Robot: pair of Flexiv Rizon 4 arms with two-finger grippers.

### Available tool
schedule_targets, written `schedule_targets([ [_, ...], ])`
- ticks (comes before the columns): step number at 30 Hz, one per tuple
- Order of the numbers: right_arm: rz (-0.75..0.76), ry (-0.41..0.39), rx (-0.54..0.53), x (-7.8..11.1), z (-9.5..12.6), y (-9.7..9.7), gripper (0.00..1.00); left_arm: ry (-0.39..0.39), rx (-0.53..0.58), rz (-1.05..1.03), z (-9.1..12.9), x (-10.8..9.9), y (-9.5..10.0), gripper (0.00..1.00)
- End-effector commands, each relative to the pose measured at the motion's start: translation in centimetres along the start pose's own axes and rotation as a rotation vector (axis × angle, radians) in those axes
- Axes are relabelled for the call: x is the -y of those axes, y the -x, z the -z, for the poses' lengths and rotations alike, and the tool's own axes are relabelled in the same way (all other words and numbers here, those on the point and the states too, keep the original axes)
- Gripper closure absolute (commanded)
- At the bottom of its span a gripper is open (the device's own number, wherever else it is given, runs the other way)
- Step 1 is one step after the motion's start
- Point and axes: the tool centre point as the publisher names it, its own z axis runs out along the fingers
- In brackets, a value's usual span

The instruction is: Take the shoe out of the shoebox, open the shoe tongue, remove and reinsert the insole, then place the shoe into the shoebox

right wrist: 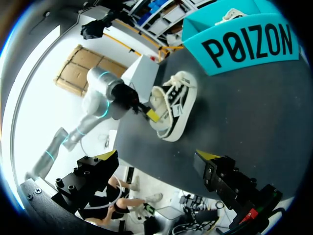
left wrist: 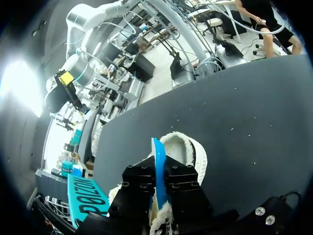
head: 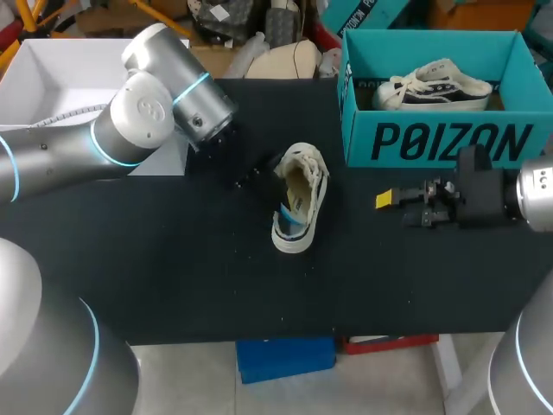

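**Insole in the pinch as shoe lies out of its box**

The left gripper is clamped on the blue insole, one black finger on each face. It holds the strip on edge at the mouth of the white shoe. The grip suits the insole step of the task, since a thin, flexible sheet is easiest taken flat between two fingers. Whether it is being drawn out or fed back in cannot be told.

The shoe lies near the middle of the black table, seemingly tipped toward its side. It is close to the teal shoebox but outside it, where there is room to work. The right gripper hangs in front of the box's printed wall, fingers spread wide with nothing between them, apparently on standby.

The count:
- Two shoes: one on the table and a second shoe inside the box.
- One shoebox.
- One insole in view.
- Two grippers.
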Motion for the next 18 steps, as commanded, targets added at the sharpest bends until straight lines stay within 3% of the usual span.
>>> schedule_targets([
  [1, -0.001, -0.001, 0.003, 0.0, 0.0, -0.1, 0.0, 0.007, -0.04, 0.007, -0.4, -0.8, 0.8, 1.0],
  [13, -0.001, -0.001, 0.003, 0.0, 0.0, -0.1, 0.0, 0.045, -0.228, 0.009, -1.4, -1.9, -0.1, 1.0],
  [18, -0.001, -0.001, 0.003, 0.0, 0.0, -0.1, 0.0, 0.045, -0.288, 0.011, -2.5, -1.4, -0.8, 1.0],
])
